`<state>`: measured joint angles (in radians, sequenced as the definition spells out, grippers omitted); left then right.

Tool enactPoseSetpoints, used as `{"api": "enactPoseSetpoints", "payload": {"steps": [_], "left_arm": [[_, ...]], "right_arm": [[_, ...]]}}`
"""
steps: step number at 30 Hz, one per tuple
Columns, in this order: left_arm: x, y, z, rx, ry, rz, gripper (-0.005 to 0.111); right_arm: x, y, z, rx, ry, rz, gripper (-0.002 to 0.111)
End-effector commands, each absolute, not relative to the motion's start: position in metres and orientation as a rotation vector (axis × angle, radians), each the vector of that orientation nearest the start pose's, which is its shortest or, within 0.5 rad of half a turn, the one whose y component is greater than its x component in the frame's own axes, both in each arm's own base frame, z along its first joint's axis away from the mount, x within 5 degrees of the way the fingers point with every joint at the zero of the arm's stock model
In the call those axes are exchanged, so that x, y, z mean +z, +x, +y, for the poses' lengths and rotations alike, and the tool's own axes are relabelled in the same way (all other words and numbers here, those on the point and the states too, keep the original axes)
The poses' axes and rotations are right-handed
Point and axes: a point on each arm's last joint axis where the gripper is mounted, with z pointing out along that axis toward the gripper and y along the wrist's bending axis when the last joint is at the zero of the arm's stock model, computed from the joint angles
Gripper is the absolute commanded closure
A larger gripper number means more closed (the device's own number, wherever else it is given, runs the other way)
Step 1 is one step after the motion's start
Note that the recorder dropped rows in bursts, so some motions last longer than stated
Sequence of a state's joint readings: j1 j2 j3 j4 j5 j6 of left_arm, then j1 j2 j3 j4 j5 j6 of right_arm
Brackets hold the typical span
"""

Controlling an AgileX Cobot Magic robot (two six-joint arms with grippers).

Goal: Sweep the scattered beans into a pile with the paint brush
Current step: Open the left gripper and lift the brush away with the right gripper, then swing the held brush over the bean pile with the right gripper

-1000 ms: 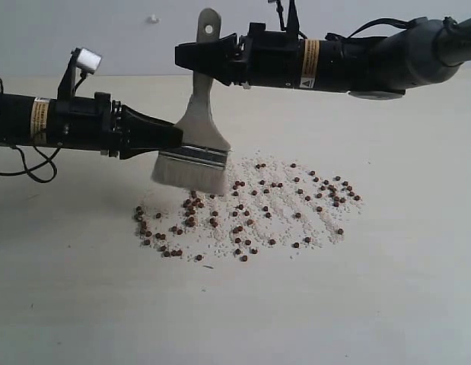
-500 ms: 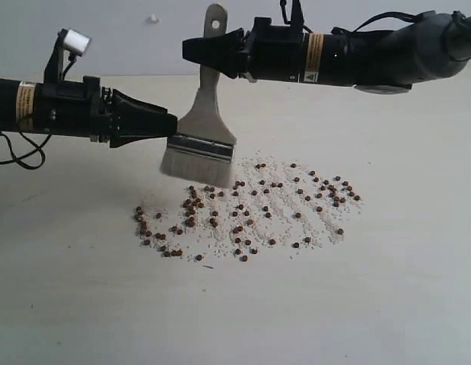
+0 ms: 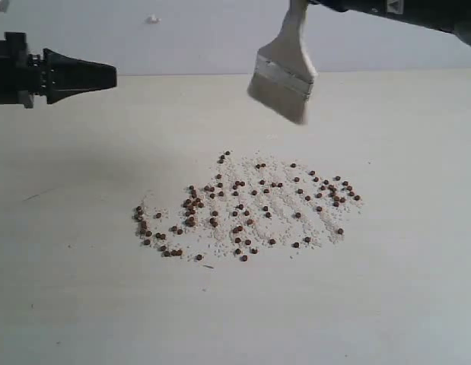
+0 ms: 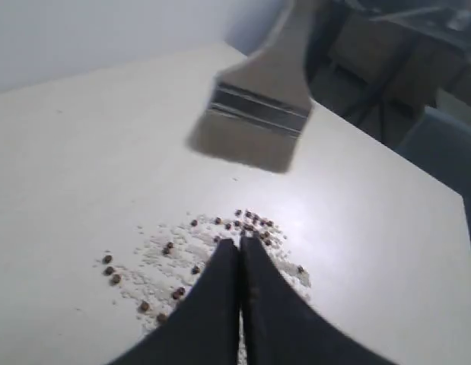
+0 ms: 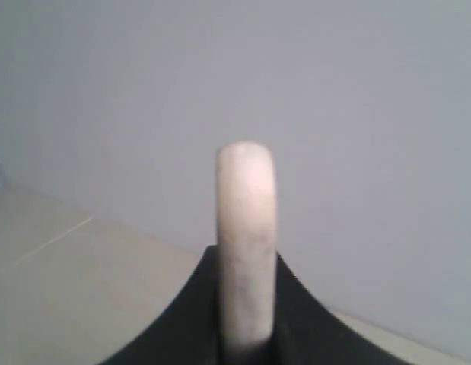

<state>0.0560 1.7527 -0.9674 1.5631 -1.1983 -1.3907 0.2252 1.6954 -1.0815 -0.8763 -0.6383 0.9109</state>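
The paint brush (image 3: 284, 76) hangs tilted high above the table's far side, its cream bristles well clear of the surface; it also shows in the left wrist view as the paint brush (image 4: 259, 106). My right gripper (image 5: 246, 262) is shut on the pale handle (image 5: 246, 228); in the exterior view the gripper itself lies beyond the top edge. The beans (image 3: 246, 205) lie scattered with whitish crumbs in a wide patch at the table's middle, and the beans (image 4: 174, 258) also appear past my left gripper. My left gripper (image 3: 109, 74) is shut and empty, raised at the far left. No compact pile shows.
The pale table (image 3: 387, 296) spreads round the bean patch. A grey wall (image 3: 182, 38) stands behind it, with a small white fitting (image 3: 152, 19). In the left wrist view the table's far edge (image 4: 418, 179) gives way to dark furniture beyond.
The right arm has lifted the brush up and to the right, off the beans. The left gripper has drawn back to the left and risen. The beans lie as before.
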Motion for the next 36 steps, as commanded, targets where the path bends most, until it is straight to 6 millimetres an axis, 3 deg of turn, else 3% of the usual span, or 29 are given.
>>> {"api": "enactPoseSetpoints", "payload": {"steps": [1,2,3,6,9,14,16,24,36], "left_arm": [[0.242,0.297,-0.035,-0.985,0.404,1.813,0.107],[0.248,0.289,-0.031,-0.951,0.340,1.779,0.107],[0.256,0.265,-0.026,-0.892,0.257,1.697,0.107],[0.265,0.217,-0.025,-0.778,0.203,1.592,0.107],[0.260,0.161,-0.025,-0.588,0.150,1.548,0.107],[0.238,0.102,-0.021,-0.457,-0.023,1.483,0.107],[0.230,0.085,-0.020,-0.402,-0.045,1.443,0.107],[0.216,0.055,0.008,-0.139,-0.346,1.407,0.107],[0.208,0.054,0.016,-0.089,-0.461,1.468,0.107]], "right_arm": [[0.298,0.318,0.089,0.483,-0.162,1.545,0.108],[0.296,0.310,0.082,0.440,-0.118,1.543,0.108],[0.291,0.297,0.071,0.355,-0.063,1.548,0.108],[0.284,0.280,0.061,0.284,-0.038,1.561,0.108],[0.274,0.268,0.058,0.290,-0.018,1.589,0.108],[0.256,0.256,0.053,0.371,0.122,1.592,0.108],[0.254,0.248,0.060,0.452,0.155,1.522,0.108],[0.250,0.232,0.098,0.587,0.129,1.498,0.108],[0.231,0.233,0.170,0.696,0.050,1.527,0.108]]}}
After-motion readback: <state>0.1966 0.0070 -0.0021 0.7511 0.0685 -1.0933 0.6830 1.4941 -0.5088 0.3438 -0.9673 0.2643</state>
